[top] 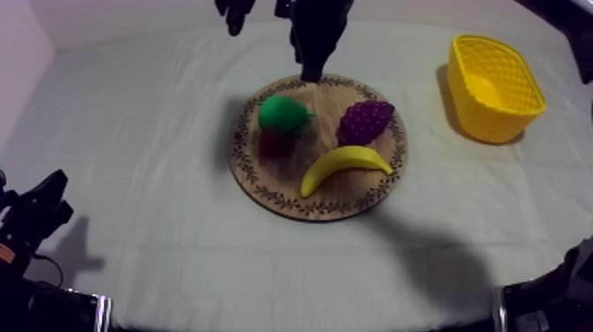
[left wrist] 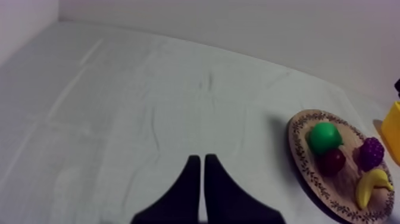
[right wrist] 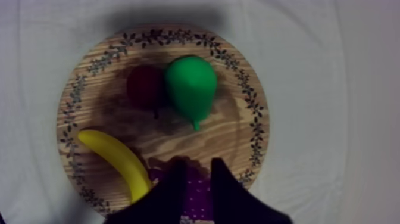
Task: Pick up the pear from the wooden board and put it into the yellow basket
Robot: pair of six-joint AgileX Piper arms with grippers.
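Observation:
The green pear [top: 284, 113] lies on the round wooden board [top: 265, 190], at its left part, leaning against a small red fruit [top: 275, 144]. In the right wrist view the pear [right wrist: 190, 88] lies ahead of my right gripper [right wrist: 196, 173], whose fingers stand a little apart, open, above the bunch of grapes [right wrist: 196, 190]. In the top view my right gripper [top: 311, 75] hangs over the board's far rim. The yellow basket [top: 492, 86] stands at the far right. My left gripper [left wrist: 199, 167] is shut on nothing, low over the cloth, left of the board [left wrist: 303, 173].
A bunch of grapes [top: 364, 121] and a banana [top: 344, 165] share the board's right half. The left wrist view also takes in the pear [left wrist: 324, 137] and the basket's edge [left wrist: 394, 131]. My left gripper [top: 42, 207] rests at the near left.

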